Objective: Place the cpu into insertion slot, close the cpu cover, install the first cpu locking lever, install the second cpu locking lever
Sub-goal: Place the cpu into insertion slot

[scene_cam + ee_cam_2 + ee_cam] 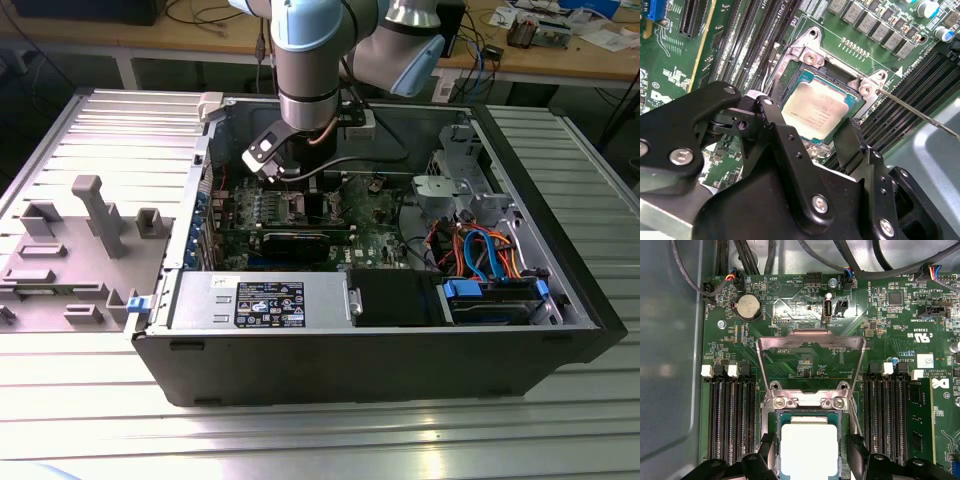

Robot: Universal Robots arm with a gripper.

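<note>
The cpu (817, 107) (809, 447), a flat square chip with a dull silver top, lies flat inside the insertion slot (809, 56) (807, 401) on the green board. My gripper (809, 121) (812, 456) hovers right over it, open, with one black finger (771, 116) (768, 454) on each side of the chip and a small gap to its edges. The cpu cover (810, 337), a thin silver frame, stands swung up and open beyond the slot. A thin wire locking lever (920, 112) sticks out unlatched beside the slot. In the exterior view the gripper (298, 190) reaches down into the computer case.
Long black memory slots (732, 420) (887, 415) flank the socket on both sides. Black cables (755, 255) run along the board's far edge. The open computer case (380, 340) has steep walls, a power supply (260, 300) and a drive bay (490, 295) at the front.
</note>
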